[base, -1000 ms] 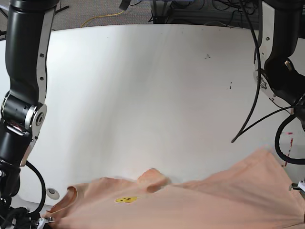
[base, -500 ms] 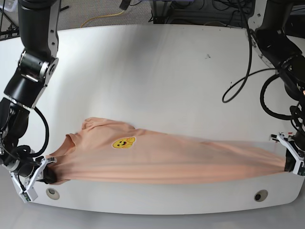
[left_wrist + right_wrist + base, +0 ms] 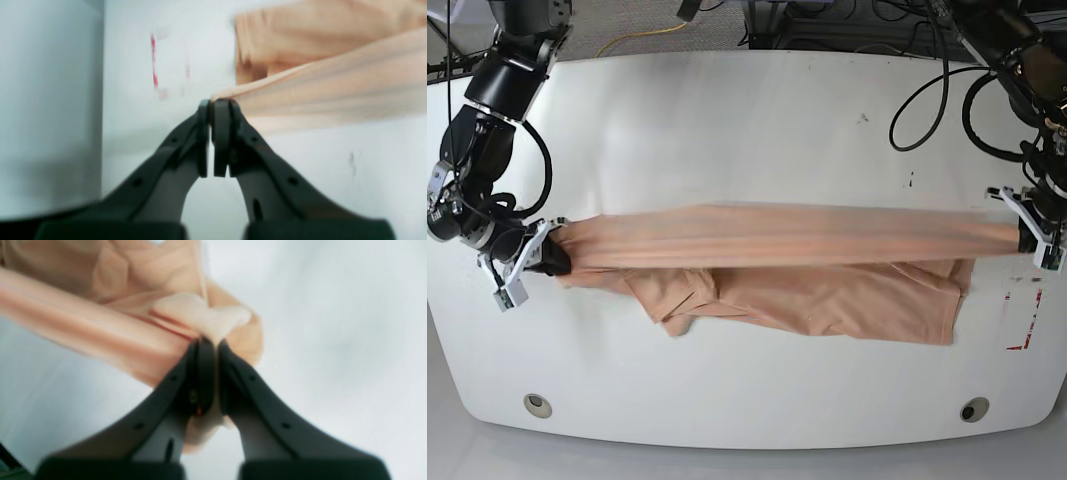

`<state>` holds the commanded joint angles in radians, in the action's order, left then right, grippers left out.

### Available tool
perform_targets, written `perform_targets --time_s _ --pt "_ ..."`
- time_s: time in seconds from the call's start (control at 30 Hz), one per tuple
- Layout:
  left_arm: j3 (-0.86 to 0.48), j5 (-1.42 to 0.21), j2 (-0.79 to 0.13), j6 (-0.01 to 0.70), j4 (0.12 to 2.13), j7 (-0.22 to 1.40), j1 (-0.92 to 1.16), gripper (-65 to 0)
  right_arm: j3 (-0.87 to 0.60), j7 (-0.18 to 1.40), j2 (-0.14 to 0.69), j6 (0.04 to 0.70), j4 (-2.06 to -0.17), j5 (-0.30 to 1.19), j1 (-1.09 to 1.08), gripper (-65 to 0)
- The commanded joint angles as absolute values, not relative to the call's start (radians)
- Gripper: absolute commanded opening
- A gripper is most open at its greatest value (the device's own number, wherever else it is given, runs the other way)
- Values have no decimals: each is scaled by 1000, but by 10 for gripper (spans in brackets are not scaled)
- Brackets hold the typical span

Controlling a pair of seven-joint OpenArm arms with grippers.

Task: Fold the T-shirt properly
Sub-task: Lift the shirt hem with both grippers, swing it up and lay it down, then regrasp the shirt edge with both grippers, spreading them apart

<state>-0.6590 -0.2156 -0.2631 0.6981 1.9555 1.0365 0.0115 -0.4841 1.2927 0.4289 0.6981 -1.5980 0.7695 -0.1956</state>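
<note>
The peach-pink T-shirt hangs stretched in a long band across the white table, its lower part draped on the surface. My left gripper is shut on the shirt's edge at the right side of the base view. In the left wrist view the left gripper pinches taut fabric. My right gripper is shut on the other end at the left. The right wrist view shows the right gripper clamped on bunched cloth. Collar and mark are hidden.
Red tape marks lie near the table's right edge. Two round holes sit along the front edge. Cables hang at the back right. The table's right edge shows in the left wrist view.
Both grippers have carried the shirt away from the front edge toward the table's middle. The shirt has flipped over: the yellow mark no longer shows and the lower part now trails on the table.
</note>
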Motion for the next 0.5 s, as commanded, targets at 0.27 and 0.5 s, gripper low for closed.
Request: perform_targets --time_s 0.27,0.5 --pt "-693 -216 -251 698 1956 1036 156 -650 -504 1293 429 698 -1656 812 -25 -650" --pt "-723 -211 -222 698 1954 1036 226 -650 -506 1288 429 698 -1658 811 85 -650"
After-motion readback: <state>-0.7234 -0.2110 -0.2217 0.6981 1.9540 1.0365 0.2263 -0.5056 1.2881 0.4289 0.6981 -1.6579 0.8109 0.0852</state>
